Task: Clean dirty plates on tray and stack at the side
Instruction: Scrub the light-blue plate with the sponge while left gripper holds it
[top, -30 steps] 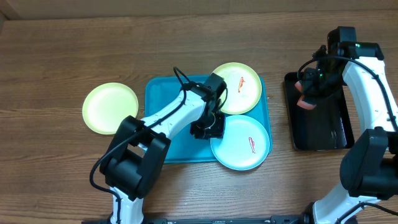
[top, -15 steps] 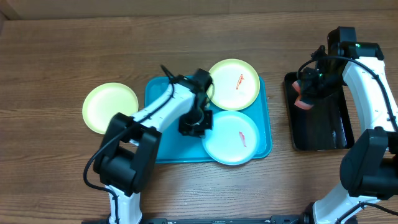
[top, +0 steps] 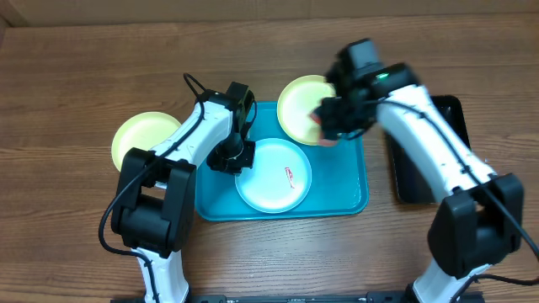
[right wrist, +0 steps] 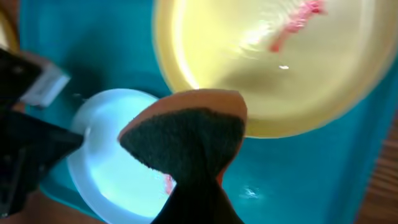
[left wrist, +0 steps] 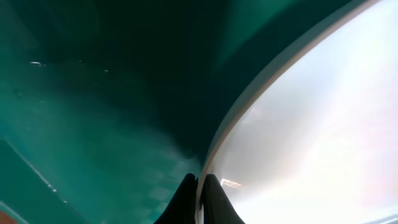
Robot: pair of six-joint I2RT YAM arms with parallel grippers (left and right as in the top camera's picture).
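The light blue plate (top: 274,181) lies mid-way across the teal tray (top: 345,192), a red smear at its centre. The left gripper (top: 238,160) is clamped on its left rim. A yellow-green plate (top: 295,105), also smeared red, overlaps the tray's far rim. Over it, the right gripper (top: 328,130) grasps an orange sponge (right wrist: 186,134) with a dark scrubbing face. A second yellow-green plate (top: 145,145) rests on the table (top: 76,76) left of the tray, apparently clean. By my judgement one plate is done and two remain to be wiped and stacked.
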